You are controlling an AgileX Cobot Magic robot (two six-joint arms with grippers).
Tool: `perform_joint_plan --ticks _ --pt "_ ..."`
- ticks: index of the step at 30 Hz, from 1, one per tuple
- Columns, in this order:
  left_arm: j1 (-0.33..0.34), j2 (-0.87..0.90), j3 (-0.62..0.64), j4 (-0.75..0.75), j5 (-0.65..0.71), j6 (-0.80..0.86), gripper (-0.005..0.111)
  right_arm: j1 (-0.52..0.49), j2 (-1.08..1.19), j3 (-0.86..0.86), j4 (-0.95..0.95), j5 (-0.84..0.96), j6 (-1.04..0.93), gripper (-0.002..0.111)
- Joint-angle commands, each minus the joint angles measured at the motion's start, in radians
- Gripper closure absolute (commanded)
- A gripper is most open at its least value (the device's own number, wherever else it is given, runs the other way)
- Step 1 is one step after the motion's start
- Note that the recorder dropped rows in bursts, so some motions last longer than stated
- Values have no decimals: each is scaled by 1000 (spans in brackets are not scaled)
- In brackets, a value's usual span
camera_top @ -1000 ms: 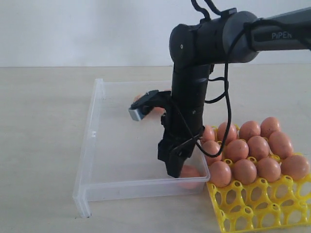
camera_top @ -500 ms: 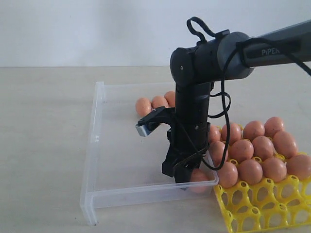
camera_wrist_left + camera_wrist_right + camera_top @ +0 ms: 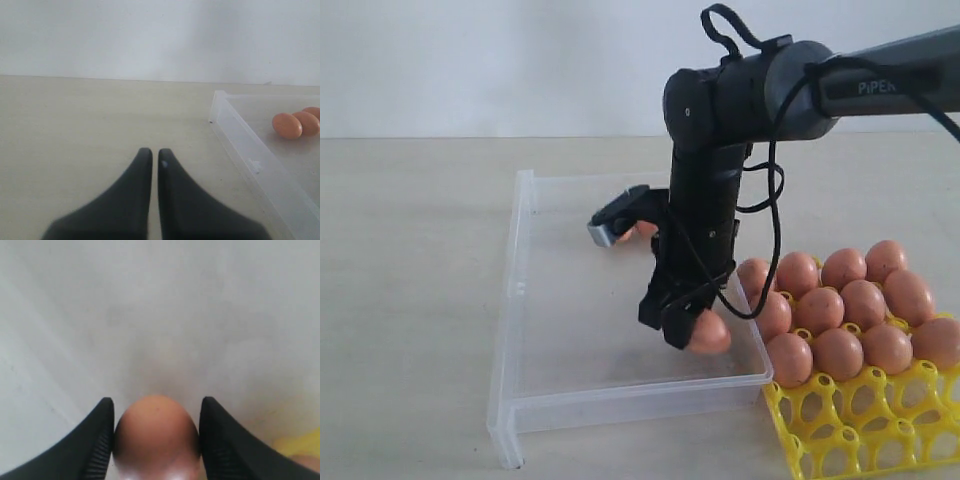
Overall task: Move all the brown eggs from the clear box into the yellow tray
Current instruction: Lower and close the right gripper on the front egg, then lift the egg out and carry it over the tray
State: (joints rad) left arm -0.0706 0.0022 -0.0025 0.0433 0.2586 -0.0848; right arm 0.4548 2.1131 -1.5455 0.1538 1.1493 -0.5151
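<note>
Gripping a brown egg with right gripper inside clear box.
Lift over right wall, lower softly into a free near yellow tray cup, with left gripper closed, empty.

The clear box lies flat on the tabletop, its right near corner just beside the yellow tray. Twelve brown eggs sit in the tray's far cups in three rows of four, and open lattice shows along its near edge. One egg is pinched in the right tool, by the box's near right corner. Three more lie together at the box's far side.
</note>
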Motion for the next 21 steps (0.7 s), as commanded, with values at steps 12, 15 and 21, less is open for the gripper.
perform_joint_plan --ticks 12,15,21 --pt "3 -2 3 -3 -4 2 103 -4 -336 287 576 -823 -58 108" --pt "3 -2 3 -3 -4 2 103 -4 -493 530 779 -1101 -186 108" --pt "3 -2 3 -3 -4 2 103 -46 -787 903 785 -1406 -140 108"
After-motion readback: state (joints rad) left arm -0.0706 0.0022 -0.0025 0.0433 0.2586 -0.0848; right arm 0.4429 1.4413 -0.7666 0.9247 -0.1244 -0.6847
